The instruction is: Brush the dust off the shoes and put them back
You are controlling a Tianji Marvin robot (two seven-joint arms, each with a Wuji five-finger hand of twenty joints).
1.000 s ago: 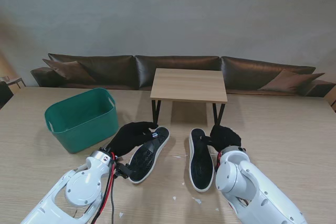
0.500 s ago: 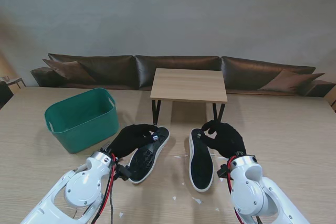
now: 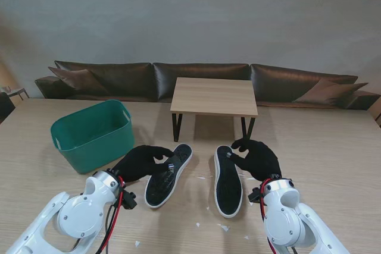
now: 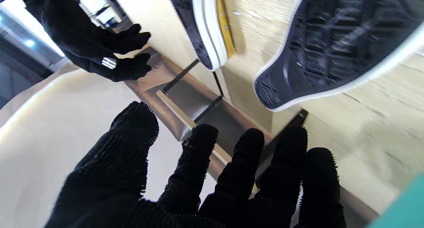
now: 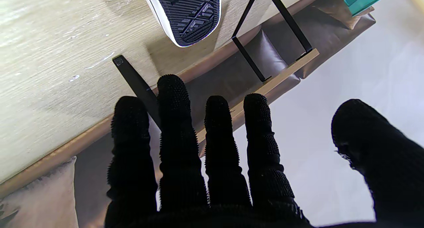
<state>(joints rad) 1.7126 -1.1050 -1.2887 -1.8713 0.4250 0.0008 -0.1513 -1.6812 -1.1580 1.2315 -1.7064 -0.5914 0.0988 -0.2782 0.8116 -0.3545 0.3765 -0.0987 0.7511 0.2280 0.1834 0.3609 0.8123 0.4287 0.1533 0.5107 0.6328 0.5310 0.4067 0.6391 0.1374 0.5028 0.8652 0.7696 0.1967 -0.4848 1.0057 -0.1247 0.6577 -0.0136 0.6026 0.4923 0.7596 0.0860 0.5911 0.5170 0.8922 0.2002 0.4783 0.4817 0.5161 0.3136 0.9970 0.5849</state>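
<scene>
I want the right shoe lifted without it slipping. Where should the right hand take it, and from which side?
Probably across the waist, from the right. The right shoe lies sole-up, toe towards me, and narrows slightly mid-length. The right hand is open beside its far end, so fingers could wrap the white sidewall there.

No readable text, brand, number or sign shows in any of the views. The soles of the two shoes, the left shoe [image 3: 168, 173] and the right shoe [image 3: 227, 180], carry only moulded tread patterns, with no lettering that can be made out. The green basket [image 3: 92, 134] at the far left of the surface [image 3: 333, 147] is plain, and so is the top of the small wooden stand [image 3: 215, 96] at the far middle. The black gloves on the left hand [image 3: 141, 162] and the right hand [image 3: 256, 157] bear no readable marking.
</scene>
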